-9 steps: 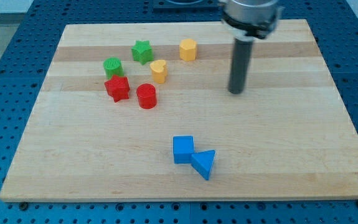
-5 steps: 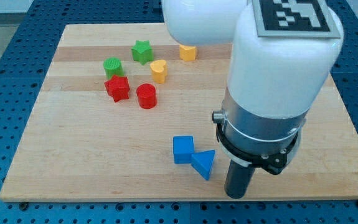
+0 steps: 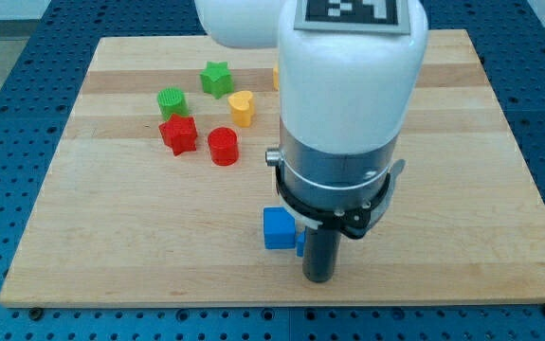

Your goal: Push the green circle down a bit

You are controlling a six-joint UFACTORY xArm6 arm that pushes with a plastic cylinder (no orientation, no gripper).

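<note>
The green circle [image 3: 171,100] sits at the board's upper left, just above the red star [image 3: 179,134]. My tip [image 3: 318,279] rests on the board near the bottom edge, just right of the blue cube [image 3: 278,228] and far down-right of the green circle. The arm hides most of the blue triangle and most of the yellow block at the top.
A green star [image 3: 216,78] lies right of the green circle. A yellow heart [image 3: 242,108] and a red cylinder [image 3: 223,147] lie right of the red star. The wooden board [image 3: 462,189] ends close below my tip.
My tip swung from the board's upper right to the bottom right, then slid left to the blue blocks. The arm now covers most of the blue triangle. No block but the blue triangle has visibly moved.
</note>
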